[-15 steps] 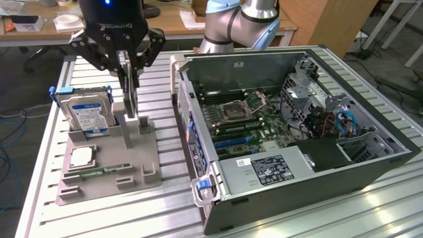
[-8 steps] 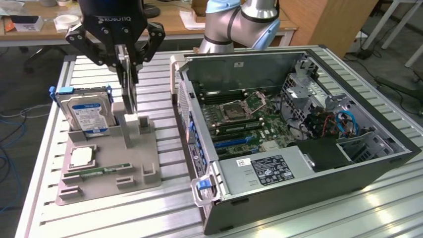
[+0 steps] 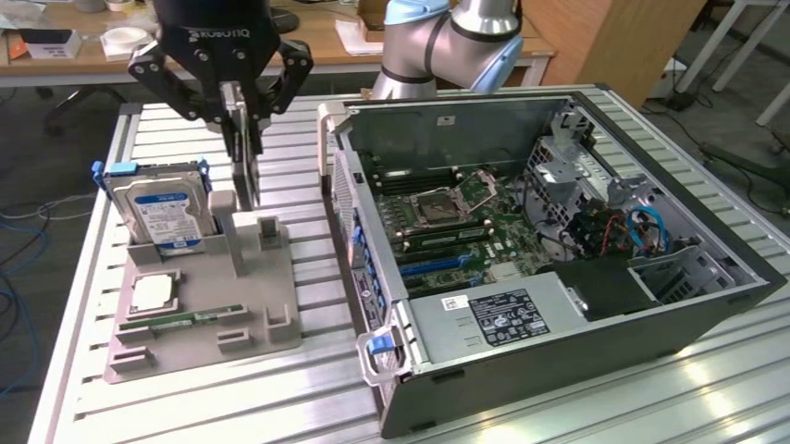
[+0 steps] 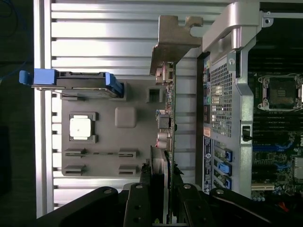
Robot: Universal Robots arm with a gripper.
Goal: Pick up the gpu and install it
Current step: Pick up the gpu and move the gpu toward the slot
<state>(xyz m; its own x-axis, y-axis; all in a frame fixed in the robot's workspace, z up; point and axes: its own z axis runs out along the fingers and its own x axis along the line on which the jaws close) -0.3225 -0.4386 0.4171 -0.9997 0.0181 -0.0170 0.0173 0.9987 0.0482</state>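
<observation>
My gripper (image 3: 247, 125) is shut on the gpu (image 3: 247, 166), a thin dark card held upright and seen edge-on. The card hangs just over the upright posts of the grey holder tray (image 3: 198, 342), at the exterior view's left; I cannot tell whether its lower edge touches them. In the wrist view the gpu (image 4: 166, 118) runs away from my black fingers (image 4: 142, 198), which clamp its near end, and its silver end bracket (image 4: 173, 38) is at the far end. My gripper (image 4: 161, 184) sits beside the open computer case (image 4: 232, 94).
On the holder tray stand a hard drive (image 3: 154, 208) with a blue-white label, a square processor chip (image 3: 152, 293) and a narrow green memory stick (image 3: 185, 319). The open case (image 3: 691, 305) at the exterior view's right shows the motherboard (image 3: 457, 236) with blue slots. Everything rests on a slatted metal table (image 3: 296, 139).
</observation>
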